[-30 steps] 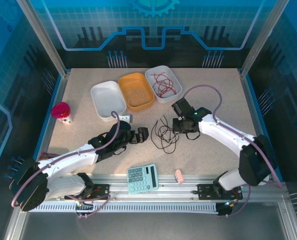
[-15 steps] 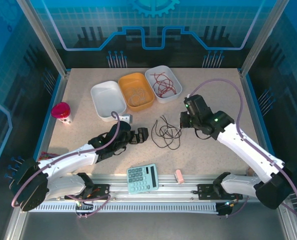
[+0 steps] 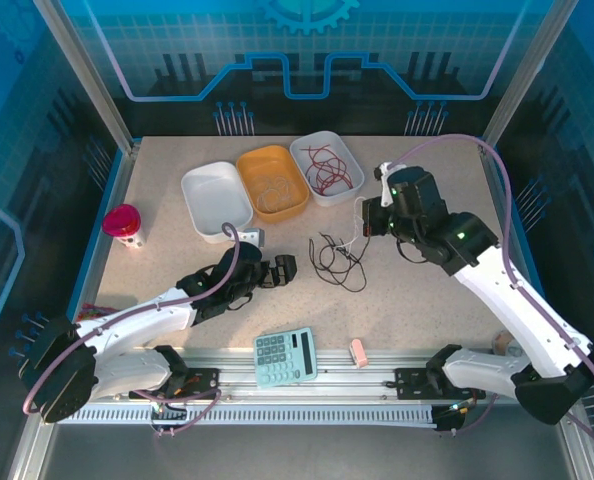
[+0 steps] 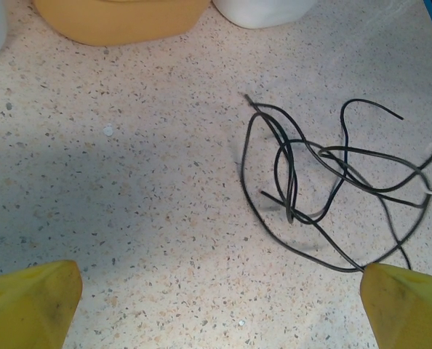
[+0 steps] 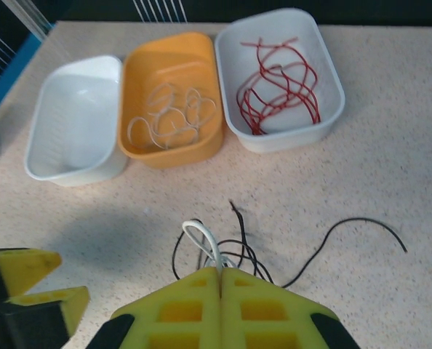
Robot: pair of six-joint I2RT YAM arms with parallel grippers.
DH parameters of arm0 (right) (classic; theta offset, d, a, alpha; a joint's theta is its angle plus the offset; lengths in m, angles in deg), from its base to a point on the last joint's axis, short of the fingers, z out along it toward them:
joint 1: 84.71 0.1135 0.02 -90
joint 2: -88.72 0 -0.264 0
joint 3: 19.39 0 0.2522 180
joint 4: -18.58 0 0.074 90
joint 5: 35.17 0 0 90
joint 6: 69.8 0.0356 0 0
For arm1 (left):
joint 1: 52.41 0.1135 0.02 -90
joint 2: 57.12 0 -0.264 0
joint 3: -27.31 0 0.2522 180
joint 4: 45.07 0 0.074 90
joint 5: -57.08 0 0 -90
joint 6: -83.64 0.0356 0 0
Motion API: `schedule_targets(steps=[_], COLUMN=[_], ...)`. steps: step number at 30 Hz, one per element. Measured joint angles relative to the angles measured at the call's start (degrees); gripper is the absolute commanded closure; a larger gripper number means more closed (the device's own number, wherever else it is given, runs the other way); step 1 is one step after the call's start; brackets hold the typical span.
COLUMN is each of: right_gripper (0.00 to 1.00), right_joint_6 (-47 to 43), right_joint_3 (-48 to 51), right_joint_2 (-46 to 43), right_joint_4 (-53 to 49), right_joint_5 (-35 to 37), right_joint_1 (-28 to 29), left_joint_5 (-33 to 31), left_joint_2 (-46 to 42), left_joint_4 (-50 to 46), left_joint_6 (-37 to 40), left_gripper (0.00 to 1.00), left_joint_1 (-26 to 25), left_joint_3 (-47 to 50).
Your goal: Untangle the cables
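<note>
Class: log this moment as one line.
left hand open | right hand shut on whitish cable | black cables tangled on table

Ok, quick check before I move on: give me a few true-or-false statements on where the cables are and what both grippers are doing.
1. The right gripper is shut on a whitish cable. True.
2. The left gripper is closed on the black cables. False: its jaws stand wide open, and the black cables lie on the table ahead of it.
3. The red cables lie in the orange bin. False: they lie in the right-hand white bin; the orange bin holds whitish cables.
4. The left-hand white bin is empty. True.
</note>
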Motion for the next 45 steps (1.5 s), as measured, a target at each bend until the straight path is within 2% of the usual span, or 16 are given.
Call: schedule_targets(steps=[10, 22, 26, 31, 39, 45], right_gripper=[1.0, 1.0, 1.0, 1.0, 1.0, 1.0], right_joint_6=[-3.8, -7.15, -7.08, -4.57, 3.39, 6.73], right_joint_3=[-6.25, -18.62, -19.67, -13.14, 4.13, 8.24], right_joint_2=[0.15, 6.19, 6.32, 5.92, 5.95, 6.29], right_joint_4=[-0.39, -4.13, -4.59, -4.42, -4.28, -5.14], right_joint_5=[-1.11, -1.05, -1.05, -1.05, -3.02, -6.75], right_joint_1=[0.0, -0.07, -0.07, -0.13, -0.28, -0.57], left_joint_5=[-0.02, -0.02, -0.02, -0.02, 0.0, 0.02], left_joint_2=[0.0, 0.0, 0.0, 0.07, 1.55, 1.86], left_joint_4=[0.0, 0.0, 0.02, 0.02, 0.04, 0.09], left_joint_6=[0.0, 0.0, 0.0, 0.02, 0.0, 0.0], left_gripper=[0.01, 0.01, 0.01, 0.01, 0.01, 0.01], left_joint_1=[0.04, 0.04, 0.07, 0.22, 0.39, 0.55], left_joint_3=[0.0, 0.0, 0.0, 0.0, -0.02, -0.02])
